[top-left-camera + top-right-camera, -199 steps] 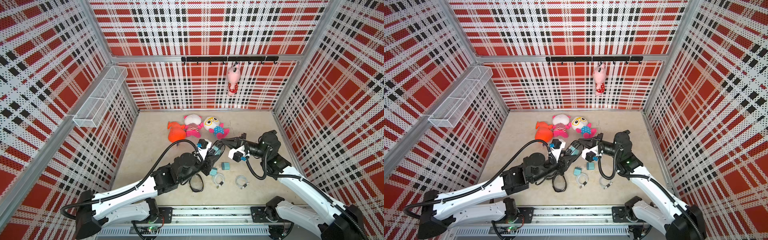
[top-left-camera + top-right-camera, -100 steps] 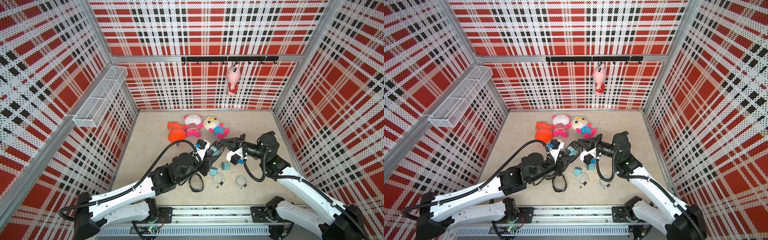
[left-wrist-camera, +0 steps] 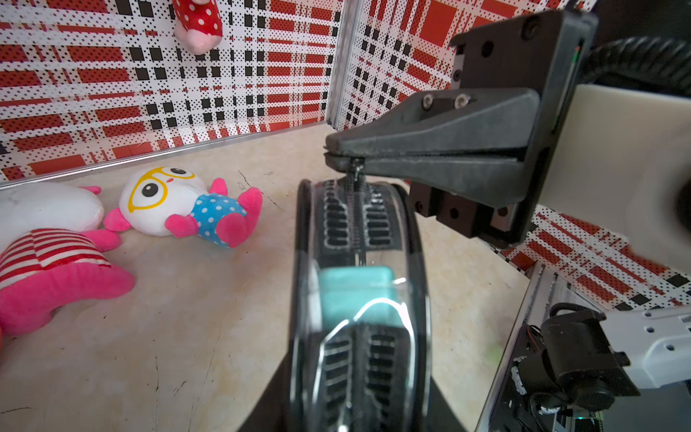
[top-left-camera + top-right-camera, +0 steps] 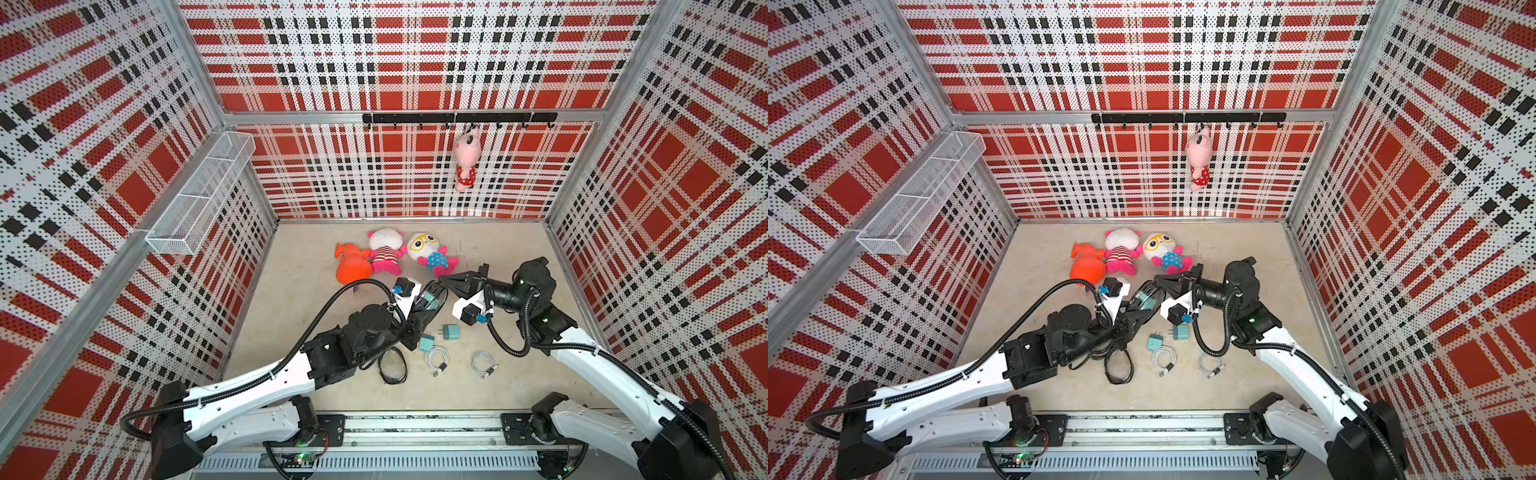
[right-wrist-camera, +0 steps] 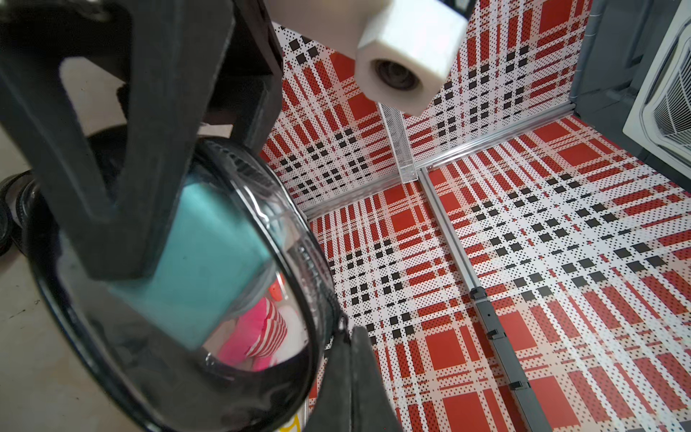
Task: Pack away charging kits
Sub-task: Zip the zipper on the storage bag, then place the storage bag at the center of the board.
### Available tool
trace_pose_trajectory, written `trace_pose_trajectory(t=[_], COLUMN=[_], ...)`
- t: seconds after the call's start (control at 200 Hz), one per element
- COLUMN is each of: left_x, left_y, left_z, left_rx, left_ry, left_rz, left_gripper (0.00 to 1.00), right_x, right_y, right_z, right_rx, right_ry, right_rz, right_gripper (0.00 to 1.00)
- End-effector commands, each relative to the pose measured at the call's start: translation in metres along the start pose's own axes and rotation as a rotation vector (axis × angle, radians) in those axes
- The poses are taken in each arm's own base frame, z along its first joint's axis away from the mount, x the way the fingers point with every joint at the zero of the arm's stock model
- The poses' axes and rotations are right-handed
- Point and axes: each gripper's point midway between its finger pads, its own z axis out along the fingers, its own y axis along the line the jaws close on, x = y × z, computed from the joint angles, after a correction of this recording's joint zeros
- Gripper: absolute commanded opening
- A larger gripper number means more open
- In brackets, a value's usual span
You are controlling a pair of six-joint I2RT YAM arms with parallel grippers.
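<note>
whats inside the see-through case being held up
A teal plug adapter shows through the clear wall of the case. Anything lying behind the adapter is hidden.

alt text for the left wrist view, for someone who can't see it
A clear case with a black rim, seen edge-on up close, has a teal adapter inside, and the right gripper is shut on its zip pull. Plush toys lie on the table beyond.

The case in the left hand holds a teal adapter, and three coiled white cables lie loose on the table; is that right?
Not quite: only two cables lie loose, as both top views show; the case does hold a teal adapter.
</note>
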Motion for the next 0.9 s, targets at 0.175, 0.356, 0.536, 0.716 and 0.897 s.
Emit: trace_pose_trajectory(t=[0.175,0.356,0.536,0.716,0.897], left_x=[0.005,-0.022,-0.013,0.021,0.071], left_y=[0.022,0.074,0.163,0.252,0.299], left_z=[0.007,-0.019,-0.047,-0.076,-0.106], left_rx=[-0.087,-0.115,-0.224,-0.344,-0.438], left_ry=[0.042,-0.148,-0.301,-0.387,-0.473], left_rz=[-0.005,-0.186,-0.424,-0.630,-0.767], left_gripper=[0.00,0.00,0.00,0.00,0.00], right_x=[-0.033,-0.023,-0.013,0.011,0.096], right_y=[-0.028,-0.048,-0.043,-0.028,-0.005], right_z=[-0.013,-0.034,-0.070,-0.100,-0.117], right_rx=[0.148,0.352,0.554,0.704,0.907], right_ry=[-0.116,-0.026,-0.006,0.006,0.422], right_rz=[-0.105,0.058,0.365,0.813,1.294], right_gripper=[0.27,0.98,1.00,1.00,1.00])
